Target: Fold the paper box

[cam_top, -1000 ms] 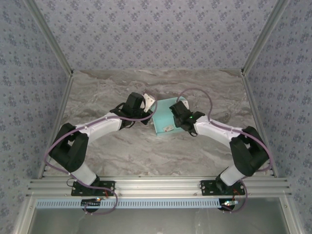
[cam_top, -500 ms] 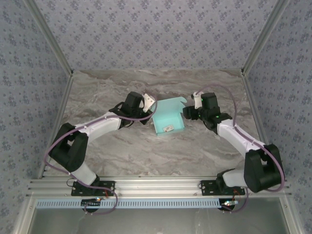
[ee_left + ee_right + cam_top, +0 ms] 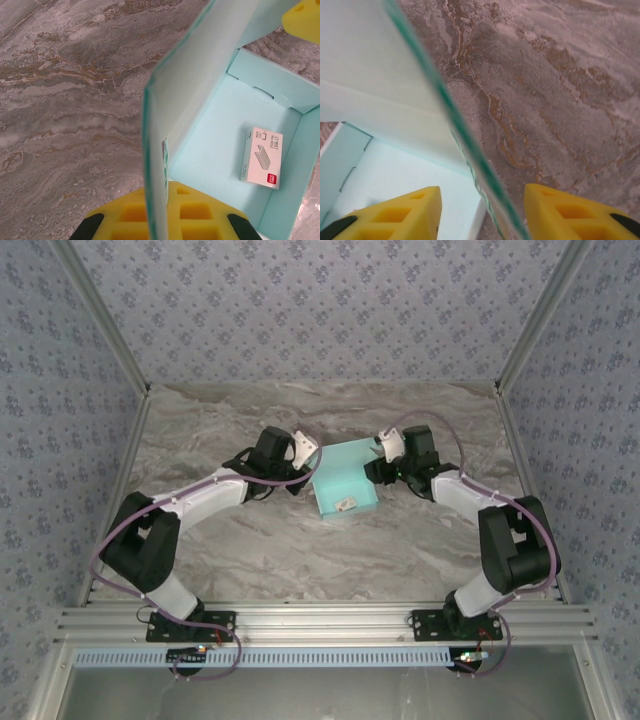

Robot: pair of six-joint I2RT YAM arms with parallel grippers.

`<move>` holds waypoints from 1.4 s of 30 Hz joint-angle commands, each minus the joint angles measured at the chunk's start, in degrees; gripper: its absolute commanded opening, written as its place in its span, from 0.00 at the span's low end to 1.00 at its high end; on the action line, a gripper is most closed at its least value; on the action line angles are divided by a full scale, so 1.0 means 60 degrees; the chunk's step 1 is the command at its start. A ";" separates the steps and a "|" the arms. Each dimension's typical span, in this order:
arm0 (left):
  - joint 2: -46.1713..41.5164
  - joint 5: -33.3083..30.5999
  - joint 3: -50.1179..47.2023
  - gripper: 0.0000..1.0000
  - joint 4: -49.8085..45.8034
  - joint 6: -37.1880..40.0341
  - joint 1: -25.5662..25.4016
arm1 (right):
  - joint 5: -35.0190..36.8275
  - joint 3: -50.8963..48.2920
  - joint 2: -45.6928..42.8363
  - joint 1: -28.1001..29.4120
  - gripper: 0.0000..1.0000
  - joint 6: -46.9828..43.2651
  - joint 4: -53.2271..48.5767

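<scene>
**1. Box** (image 3: 345, 482). Mint card, set up as an open-topped tray. It lies at mid-table between my two grippers, askew to the table edges. The floor is flat on the table and walls are raised around it. One wall has a folded flap at its corner.

**2. Pack** (image 3: 261, 158). Small and white with a red mark, lying flat on the box floor. In the top view it sits toward the near wall, apart from both grippers.

**3. Left gripper** (image 3: 310, 455). At the box's far left corner, clamped on the left edge of the raised lid. In my left wrist view the card rises upright from between my yellow fingers (image 3: 200, 220), which are pressed together on it. The box's inside lies to the right of the lid and bare table to the left.

**4. Right gripper** (image 3: 378, 458). At the box's far right corner, jaws apart and straddling the right edge of the raised lid. In my right wrist view the lid's green edge runs down between the two yellow fingers (image 3: 395, 215), nearer the right one. A gap shows on either side of the card, so nothing is gripped. The box's inside lies to the left of the lid.

**5. Table** (image 3: 250, 540). Grey-brown marble pattern, bearing the box.

**6. Arms** (image 3: 200, 502). White links with black joints, both bent inward from the near rail (image 3: 320, 620), with lilac cables looped along them.

**7. Enclosure** (image 3: 320, 310). Blue-grey patterned panels on three sides of the table.
</scene>
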 commanded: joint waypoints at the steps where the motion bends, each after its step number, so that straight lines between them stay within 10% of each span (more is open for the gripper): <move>1: 0.0032 0.0118 0.0263 0.00 -0.0380 0.0207 0.0025 | 0.0025 0.0345 0.0120 -0.0076 0.37 -0.0420 0.0003; 9: 0.0021 -0.0010 0.0332 0.00 -0.0404 -0.0104 0.0028 | 0.1440 0.0361 -0.0035 0.0326 0.13 -0.0136 -0.0244; 20: 0.0054 -0.1484 0.0538 0.00 -0.0080 -0.2348 -0.0295 | 0.7486 0.1080 -0.0126 0.2589 0.03 0.3820 -0.1729; 32: 0.0234 -0.1755 0.0787 0.00 -0.0307 -0.3225 -0.0300 | 0.7547 0.1145 -0.0041 0.2867 0.02 0.4513 -0.1807; 42: 0.0551 -0.4238 0.1248 0.00 -0.0351 -0.5638 -0.0627 | 0.8773 0.1124 0.0003 0.3419 0.01 0.6042 -0.1890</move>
